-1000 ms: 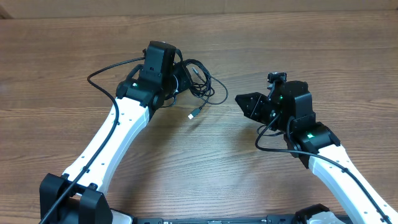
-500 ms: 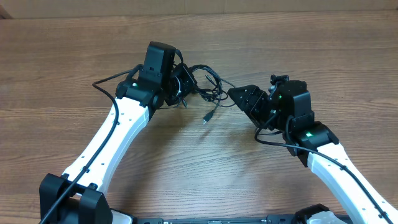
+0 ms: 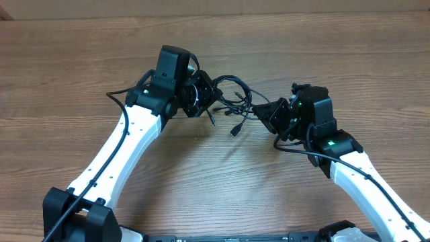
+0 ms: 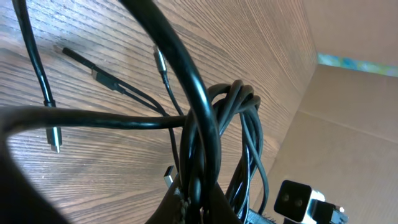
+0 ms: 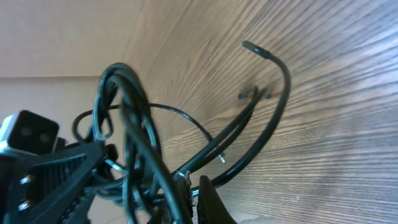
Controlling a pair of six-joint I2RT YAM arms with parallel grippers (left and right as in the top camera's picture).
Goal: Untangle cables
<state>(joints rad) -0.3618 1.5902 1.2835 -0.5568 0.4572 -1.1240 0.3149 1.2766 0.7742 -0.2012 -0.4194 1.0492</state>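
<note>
The cables (image 3: 232,101) are a tangle of thin black cords held well above the wooden table between my two grippers. My left gripper (image 3: 201,99) is shut on the bundle's left side. In the left wrist view, several strands (image 4: 211,118) are pinched between its fingers (image 4: 199,208). My right gripper (image 3: 261,111) is at the bundle's right side. In the right wrist view, its nearly closed fingers (image 5: 194,198) have a strand of the cables (image 5: 134,124) between them. One plug end (image 3: 235,130) hangs loose below the tangle.
The wooden table (image 3: 302,54) lies beneath the arms. A thicker black wire (image 3: 117,101) fixed to the left arm loops out to its left. The two grippers are close together, nearly facing each other.
My right gripper closed on a strand. My left gripper carried the bundle slightly right. The hanging plug end swung right.
</note>
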